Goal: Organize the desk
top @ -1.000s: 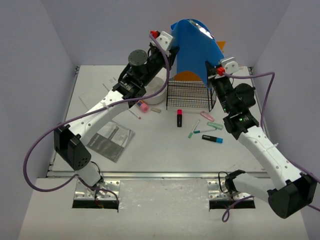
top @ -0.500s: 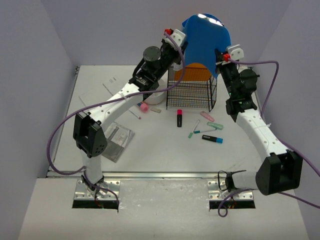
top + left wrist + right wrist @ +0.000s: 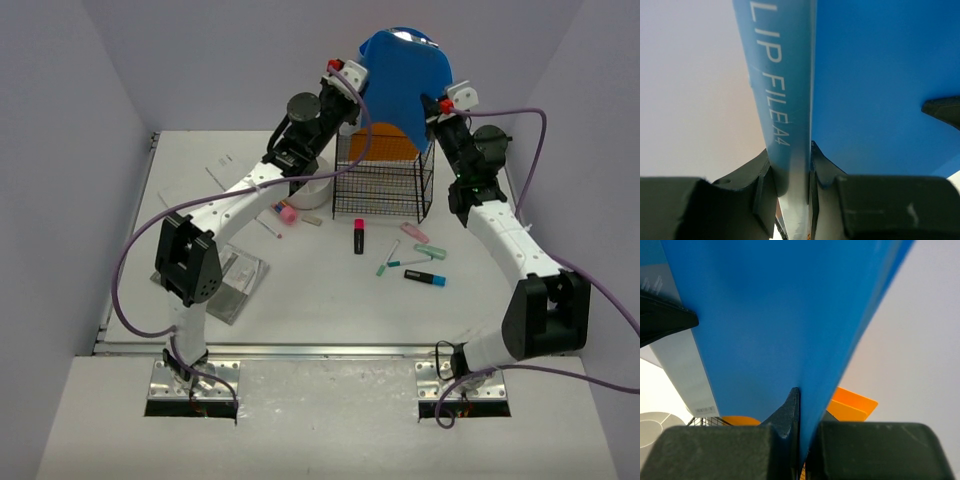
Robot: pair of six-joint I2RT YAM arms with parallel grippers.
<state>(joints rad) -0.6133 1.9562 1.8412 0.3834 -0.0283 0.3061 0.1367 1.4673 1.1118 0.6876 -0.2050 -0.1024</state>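
Note:
A blue clip file [image 3: 400, 75] hangs in the air above the black wire rack [image 3: 385, 190] at the back of the white desk [image 3: 320, 290]. My left gripper [image 3: 352, 85] is shut on the file's left edge; in the left wrist view the jaws [image 3: 788, 185] pinch the printed spine [image 3: 785, 100]. My right gripper [image 3: 432, 105] is shut on the file's right side, and in the right wrist view the blue sheet [image 3: 780, 315] runs down between the jaws [image 3: 800, 440]. An orange folder [image 3: 385, 140] stands in the rack below, its corner [image 3: 852, 405] also showing behind the right gripper.
On the desk lie a red-and-black marker [image 3: 359, 236], a black-and-blue highlighter [image 3: 425, 277], green pens [image 3: 410, 260], a pink eraser [image 3: 287, 212], a white round dish [image 3: 312, 190], a bagged booklet [image 3: 232, 280] and papers [image 3: 190, 195]. A silver rail [image 3: 300, 350] edges the front.
Both arms have lowered the blue file a little toward the rack. The two grippers have moved toward the back together, and the file still bows between them.

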